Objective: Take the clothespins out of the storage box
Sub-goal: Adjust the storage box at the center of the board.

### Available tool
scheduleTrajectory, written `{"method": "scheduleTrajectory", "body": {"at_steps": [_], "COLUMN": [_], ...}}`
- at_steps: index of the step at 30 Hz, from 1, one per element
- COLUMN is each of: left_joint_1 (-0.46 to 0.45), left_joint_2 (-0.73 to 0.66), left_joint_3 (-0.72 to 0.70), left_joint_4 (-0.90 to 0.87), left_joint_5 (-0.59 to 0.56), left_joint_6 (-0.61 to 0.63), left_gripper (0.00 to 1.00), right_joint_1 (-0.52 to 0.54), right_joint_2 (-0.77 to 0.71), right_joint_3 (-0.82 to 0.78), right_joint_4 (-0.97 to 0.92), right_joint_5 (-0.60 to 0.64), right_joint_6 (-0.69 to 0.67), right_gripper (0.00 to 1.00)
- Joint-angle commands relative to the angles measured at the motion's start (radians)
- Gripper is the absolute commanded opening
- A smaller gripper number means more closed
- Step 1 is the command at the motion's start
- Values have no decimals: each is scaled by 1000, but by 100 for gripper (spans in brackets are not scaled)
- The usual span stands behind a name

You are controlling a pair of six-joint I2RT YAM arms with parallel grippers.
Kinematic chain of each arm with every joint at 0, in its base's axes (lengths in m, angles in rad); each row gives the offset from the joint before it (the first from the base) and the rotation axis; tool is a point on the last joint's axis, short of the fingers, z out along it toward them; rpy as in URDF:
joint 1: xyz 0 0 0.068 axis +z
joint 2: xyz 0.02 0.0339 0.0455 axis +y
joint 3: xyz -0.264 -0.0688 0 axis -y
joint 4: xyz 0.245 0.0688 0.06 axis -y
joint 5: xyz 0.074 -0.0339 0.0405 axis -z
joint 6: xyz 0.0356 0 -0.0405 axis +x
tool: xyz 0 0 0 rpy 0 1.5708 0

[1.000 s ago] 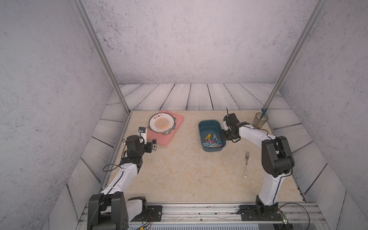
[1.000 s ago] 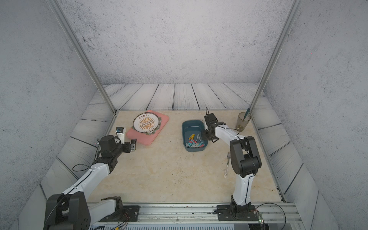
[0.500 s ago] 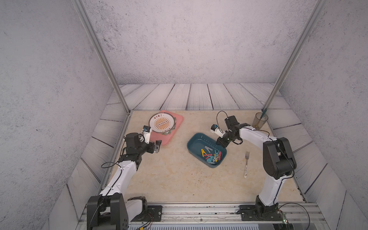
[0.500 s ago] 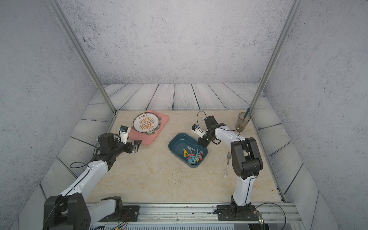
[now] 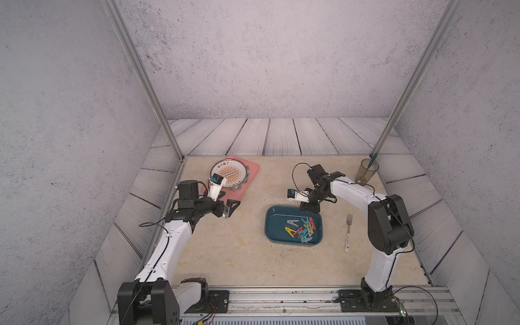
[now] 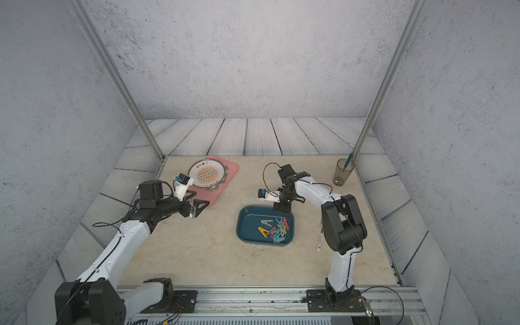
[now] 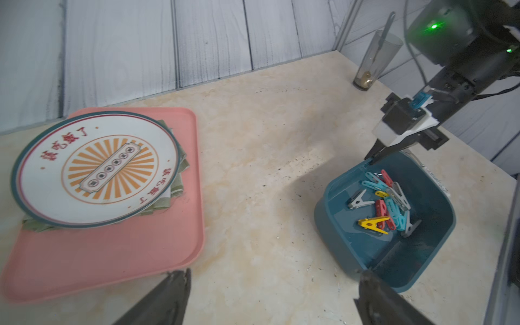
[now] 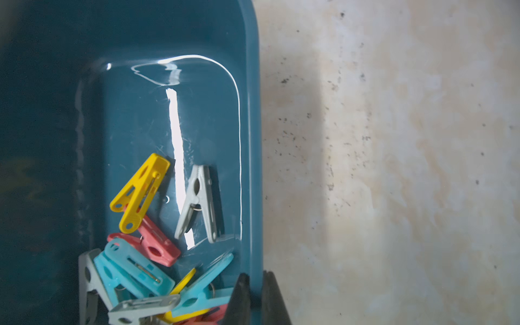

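Right pincer [image 8: 254, 284] is clamped narrow on the box [image 8: 253, 126] wall, with the pins [image 8: 146, 253] heaped just inside it. It is best to drag slowly and keep the box flat so it doesn't jerk. Left pincer [image 7: 270, 295] gapes wide, well apart. Since a second ago the box has swung round and slid nearer the left pincer.

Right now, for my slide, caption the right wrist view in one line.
The right gripper pinches the storage box by its rim, clothespins piled inside, table beside.
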State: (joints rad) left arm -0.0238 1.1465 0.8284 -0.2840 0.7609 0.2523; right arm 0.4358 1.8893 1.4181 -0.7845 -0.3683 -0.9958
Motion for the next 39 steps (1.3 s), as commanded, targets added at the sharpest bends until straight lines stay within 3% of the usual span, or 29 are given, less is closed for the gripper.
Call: {"method": "scheduleTrajectory", "body": {"at_steps": [1, 6, 13, 18, 23, 27, 31, 39], "left_joint_1": [-57, -131, -225, -291, -389, -483, -560, -715], "left_joint_2": [9, 36, 125, 205, 319, 429, 507, 684], "left_joint_3": [37, 68, 139, 219, 320, 422, 477, 589], "left_joint_4": [-124, -174, -235, -241, -266, -329, -309, -254], "left_joint_5": [27, 29, -15, -66, -145, -232, -305, -471], "left_joint_6": [84, 147, 257, 311, 359, 396, 385, 317], "left_gripper": [97, 97, 96, 96, 93, 85, 82, 73], "right_joint_1": [16, 24, 23, 9, -17, -26, -31, -35], "right_joint_2": [57, 91, 32, -62, -167, -279, -407, -695], "right_joint_3": [38, 73, 78, 63, -20, -132, -239, -497], "right_joint_4": [-58, -86, -62, -16, 122, 230, 263, 308], "right_joint_5": [14, 11, -32, -44, -18, 103, 209, 305], "right_joint_6": [-60, -60, 6, 126, 418, 719, 951, 1213], "right_gripper": [1, 5, 24, 34, 44, 54, 49, 46]}}
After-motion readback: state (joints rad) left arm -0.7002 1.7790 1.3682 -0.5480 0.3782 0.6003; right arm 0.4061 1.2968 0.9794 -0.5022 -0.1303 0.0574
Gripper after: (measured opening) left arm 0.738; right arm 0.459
